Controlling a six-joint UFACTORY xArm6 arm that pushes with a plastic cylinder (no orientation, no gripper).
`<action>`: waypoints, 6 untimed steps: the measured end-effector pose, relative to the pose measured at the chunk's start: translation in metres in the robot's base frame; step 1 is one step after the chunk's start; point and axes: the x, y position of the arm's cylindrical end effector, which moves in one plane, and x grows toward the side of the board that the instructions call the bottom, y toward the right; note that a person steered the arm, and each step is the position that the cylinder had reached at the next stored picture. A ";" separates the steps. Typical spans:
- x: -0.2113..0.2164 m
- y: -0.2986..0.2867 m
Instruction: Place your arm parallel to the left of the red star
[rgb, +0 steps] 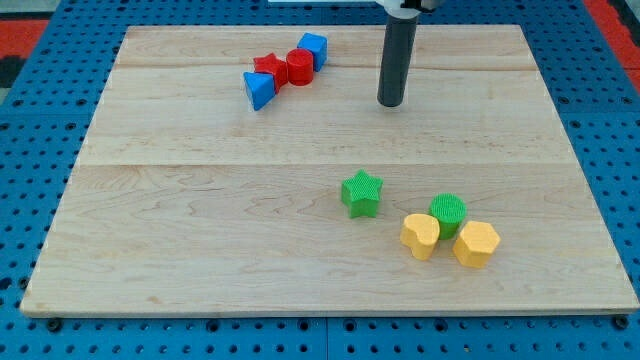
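Claw absent: my tip (391, 103) stands near table (200, 250) far edge, right of red star block (269, 67) there; crossing leftward risks knocking red cylinder (300, 67) and blue cube (313, 49).

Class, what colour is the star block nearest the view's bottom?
Green star, clearest in the camera view.

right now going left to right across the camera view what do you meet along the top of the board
blue triangle block → red star → red cylinder → blue cube → my tip, off to the view's right of that cluster.
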 end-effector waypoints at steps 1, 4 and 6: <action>0.000 0.000; 0.044 -0.112; -0.035 -0.274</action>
